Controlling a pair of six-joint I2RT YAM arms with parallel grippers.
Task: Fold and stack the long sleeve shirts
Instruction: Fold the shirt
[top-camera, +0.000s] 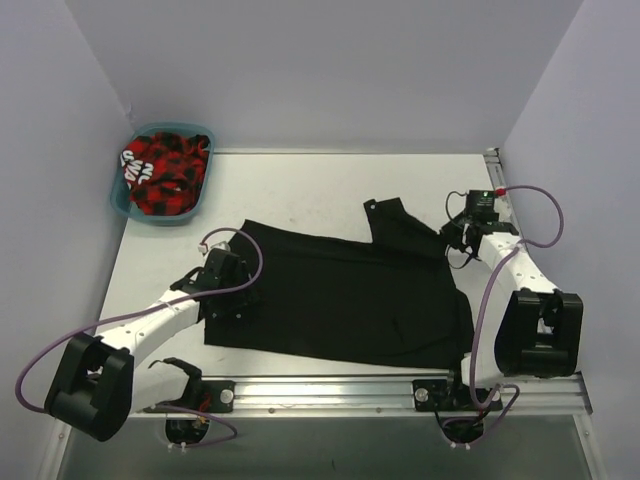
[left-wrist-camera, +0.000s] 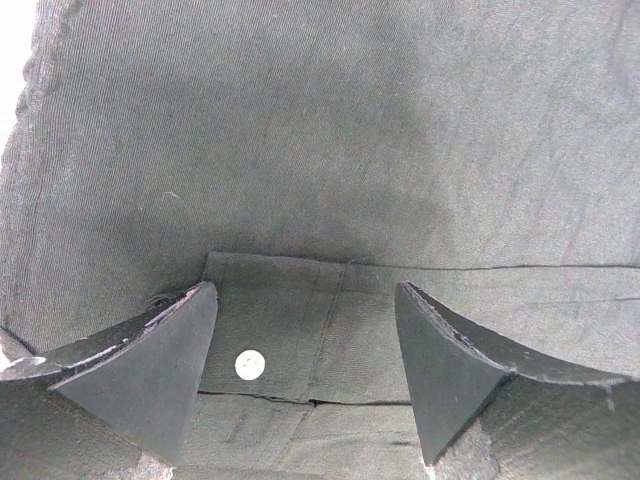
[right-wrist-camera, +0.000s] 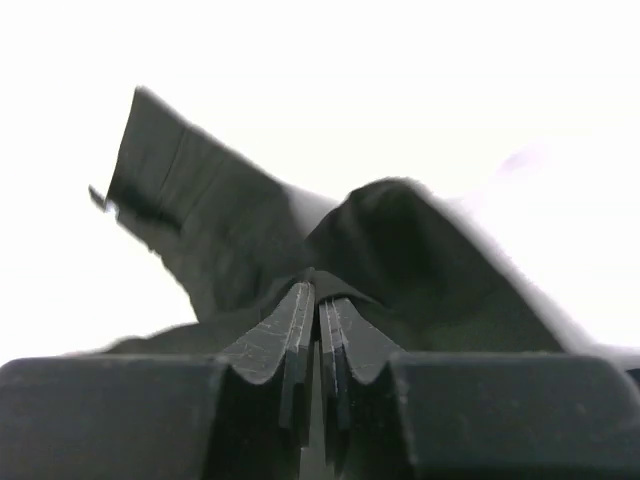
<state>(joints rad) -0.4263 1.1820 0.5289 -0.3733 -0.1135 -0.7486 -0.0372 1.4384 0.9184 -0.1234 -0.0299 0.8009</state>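
Note:
A plain black long sleeve shirt (top-camera: 340, 295) lies spread flat on the white table (top-camera: 300, 190). My left gripper (top-camera: 228, 290) is open and sits low over the shirt's left edge. In the left wrist view its fingers (left-wrist-camera: 160, 365) straddle a cuff or placket with one small pale button (left-wrist-camera: 250, 364). My right gripper (top-camera: 458, 238) is shut on a fold of the black shirt (right-wrist-camera: 400, 260) at its upper right corner and lifts the cloth into a peak. A sleeve end (top-camera: 385, 212) sticks out toward the back.
A teal plastic basket (top-camera: 124, 204) at the back left holds a red and black checked garment (top-camera: 165, 170). A metal rail (top-camera: 400, 388) runs along the near edge. Grey walls close in the table on the left, back and right.

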